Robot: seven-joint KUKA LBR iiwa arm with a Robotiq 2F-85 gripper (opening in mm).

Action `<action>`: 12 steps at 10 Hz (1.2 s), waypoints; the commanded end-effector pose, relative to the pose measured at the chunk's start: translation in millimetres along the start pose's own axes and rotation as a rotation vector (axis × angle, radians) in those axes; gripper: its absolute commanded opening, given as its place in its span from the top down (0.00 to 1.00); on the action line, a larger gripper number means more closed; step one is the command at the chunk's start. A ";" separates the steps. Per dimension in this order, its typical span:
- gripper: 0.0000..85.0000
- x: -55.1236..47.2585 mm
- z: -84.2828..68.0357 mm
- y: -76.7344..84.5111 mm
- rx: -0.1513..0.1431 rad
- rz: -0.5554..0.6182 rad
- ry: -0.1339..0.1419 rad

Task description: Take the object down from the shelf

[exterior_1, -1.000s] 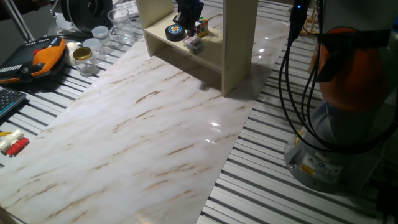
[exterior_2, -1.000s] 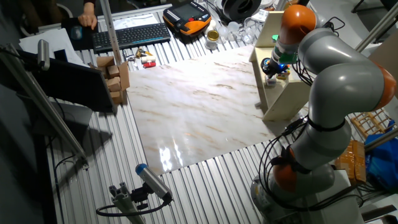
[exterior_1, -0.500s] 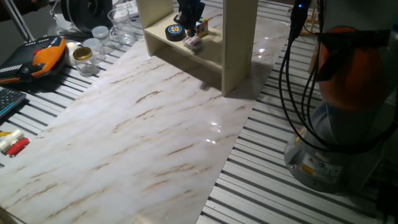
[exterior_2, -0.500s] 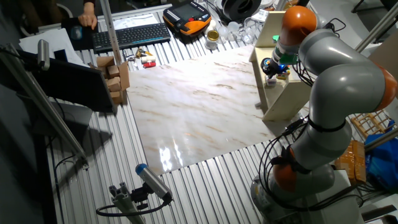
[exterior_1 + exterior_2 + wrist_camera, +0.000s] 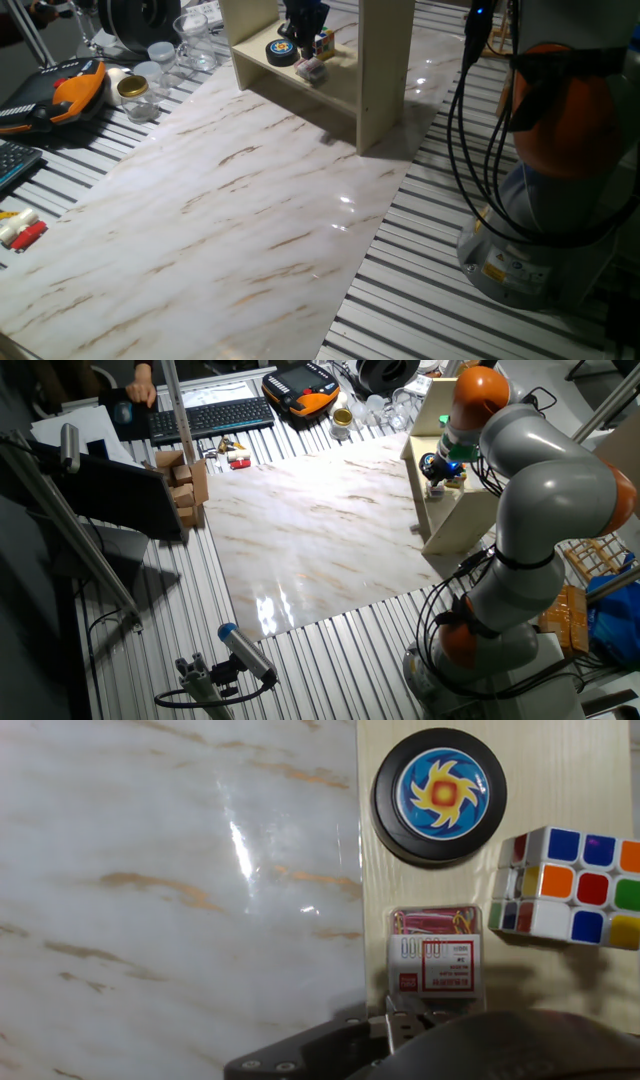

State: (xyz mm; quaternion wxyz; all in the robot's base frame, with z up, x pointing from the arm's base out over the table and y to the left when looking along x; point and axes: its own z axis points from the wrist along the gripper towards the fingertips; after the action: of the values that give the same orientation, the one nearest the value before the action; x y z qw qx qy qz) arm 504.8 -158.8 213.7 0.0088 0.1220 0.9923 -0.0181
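Pincer [image 5: 303, 22] above shelf [image 5: 340, 85] board

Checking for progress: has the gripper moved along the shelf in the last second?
No. In one fixed view the gripper sits at the same spot over the box of paper clips on the shelf.

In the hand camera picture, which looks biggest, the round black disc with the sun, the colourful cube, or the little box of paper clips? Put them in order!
1. Colourful cube, though the picture edge cuts it off and it stands nearer the camera, so first place is unsure.
2. Round black disc, close behind.
3. Box of paper clips, clearly the smallest.
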 end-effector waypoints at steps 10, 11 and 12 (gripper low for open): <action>1.00 -6.5 -6.9 -14.1 -0.015 -0.003 -0.021; 1.00 -6.4 -8.9 -14.4 -0.019 0.003 -0.020; 1.00 -6.8 -12.2 -16.5 -0.024 0.013 -0.006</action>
State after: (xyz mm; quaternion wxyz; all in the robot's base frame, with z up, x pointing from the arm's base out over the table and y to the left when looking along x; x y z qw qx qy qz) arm 507.3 -176.2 227.6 0.0132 0.1294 0.9915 -0.0048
